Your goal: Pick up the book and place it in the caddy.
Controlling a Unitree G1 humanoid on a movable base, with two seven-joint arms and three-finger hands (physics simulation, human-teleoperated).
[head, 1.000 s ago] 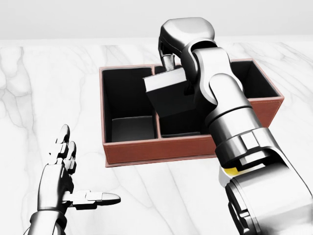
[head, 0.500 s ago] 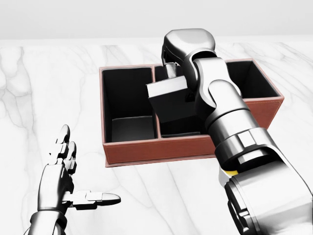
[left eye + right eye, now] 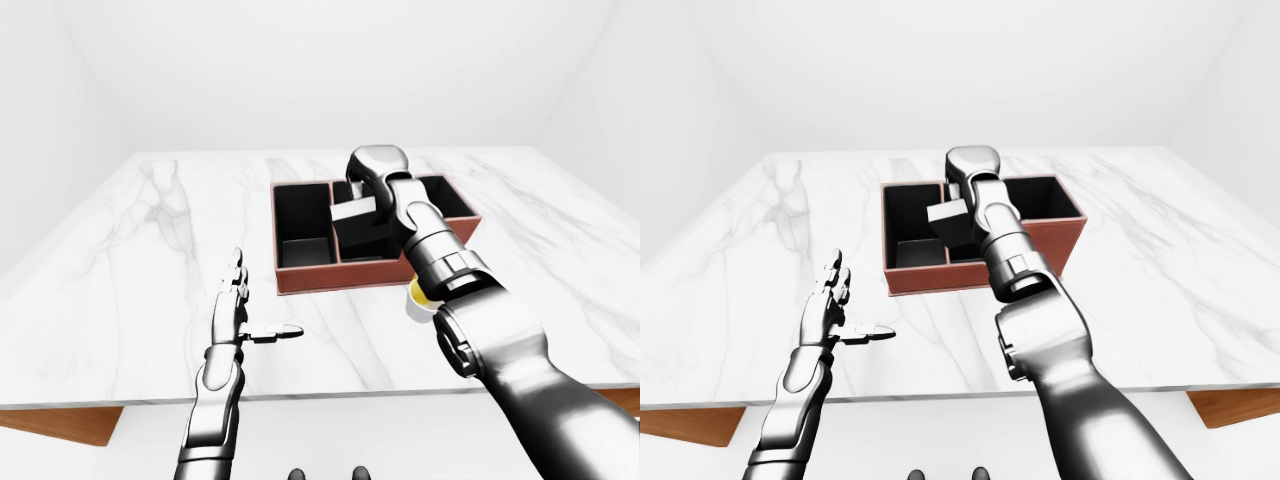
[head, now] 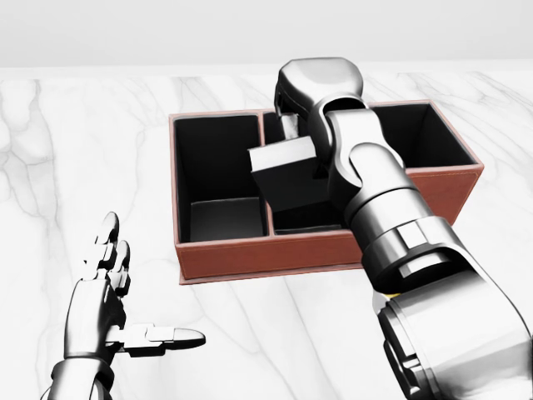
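Observation:
A red-brown caddy [image 4: 250, 247] with black compartments stands on the marble table [image 4: 75, 142] in the upper middle of the head view. The dark book [image 4: 287, 179], its pale page edge up, hangs tilted in the caddy's middle compartment. My right hand [image 4: 291, 133] is shut on the book's top end; the wrist and forearm hide most of its fingers. My left hand [image 4: 154, 283] is open, fingers spread, low at the left over bare marble, well away from the caddy.
A small yellow-and-white object [image 3: 420, 298] shows under my right forearm, just below the caddy's near wall. The table's near edge [image 3: 300, 398] runs along the bottom of the left-eye view. White walls surround the table.
My right hand has sunk a little in the head view, and the book has dropped lower into the middle compartment. The left hand has not moved.

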